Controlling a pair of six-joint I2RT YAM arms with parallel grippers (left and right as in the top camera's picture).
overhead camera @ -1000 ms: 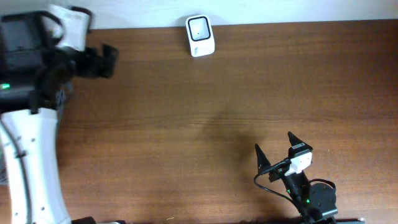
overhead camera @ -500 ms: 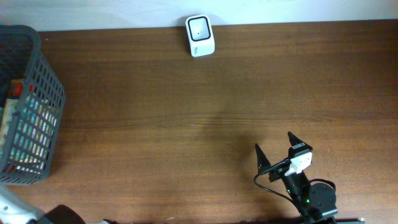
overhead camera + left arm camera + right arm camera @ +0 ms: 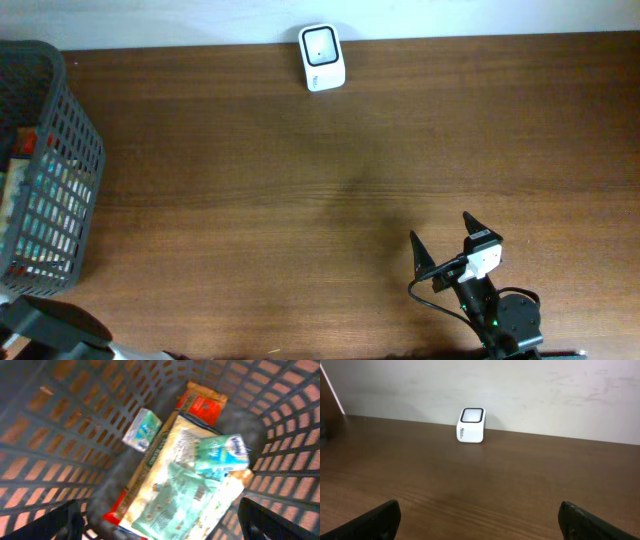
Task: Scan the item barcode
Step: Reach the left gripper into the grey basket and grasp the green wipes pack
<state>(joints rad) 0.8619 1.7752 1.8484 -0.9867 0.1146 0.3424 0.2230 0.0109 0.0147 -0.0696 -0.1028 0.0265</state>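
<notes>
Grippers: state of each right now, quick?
Left gripper: open, holding nothing, above the items in the basket.
Right gripper: open, holding nothing.

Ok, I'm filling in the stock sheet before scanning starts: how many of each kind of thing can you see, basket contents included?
scanner: 1
basket: 1
boxes: 2 (small box, carton)
soft packs: 3 (red packet, big flat pack, mint pouch)
Total: 7 visible; anything buried underneath is hidden.
</notes>
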